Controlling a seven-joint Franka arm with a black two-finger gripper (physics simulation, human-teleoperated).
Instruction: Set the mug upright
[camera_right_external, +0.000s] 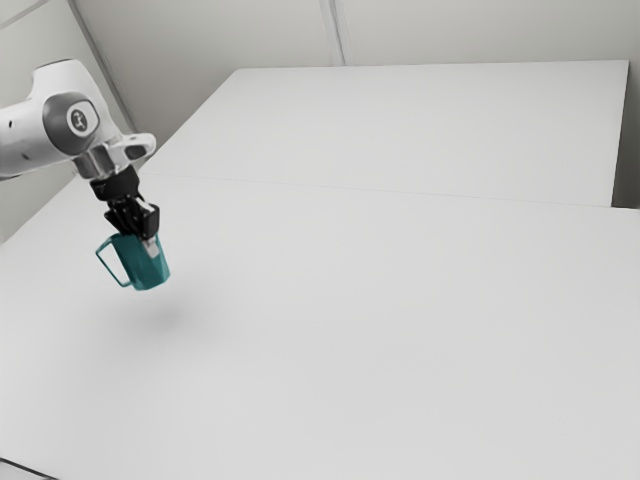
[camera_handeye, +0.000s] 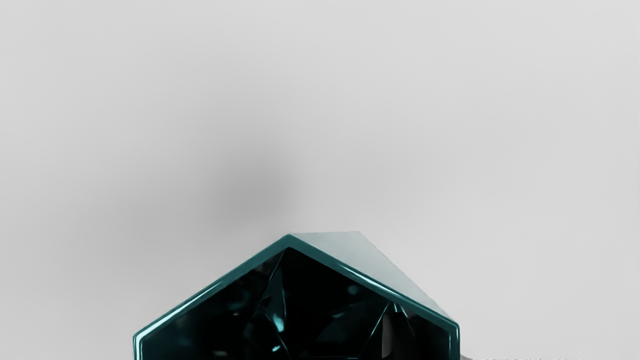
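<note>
So, going left to right in the exterior view and using the mug (camera_right_external: 146, 268) as the landmark: the white arm (camera_right_external: 28, 138) comes in from the exterior view's left, above and to the left of the mug. Way below the mug, down in the near left corner, there's a thin dark cable (camera_right_external: 28, 469). The mug's handle (camera_right_external: 109, 262) sticks out on its left side, a skinny angular loop. The mug itself is teal and up in the air over the white surface (camera_right_external: 400, 330), tipped over at a slant, open end toward the arm and base lower down, a bit to the right. The fingers (camera_right_external: 152, 248) are holding the mug near its rim, with one pale tip against the outside. Can't tell exactly where the other one presses. Below the mug there's a soft shadow (camera_right_external: 165, 312) on the surface, apart from it. Well off to the right and behind the mug is a big white panel (camera_right_external: 420, 130). In the wrist view the mug's open end faces the camera: angular rim, dark shiny inside.
</note>
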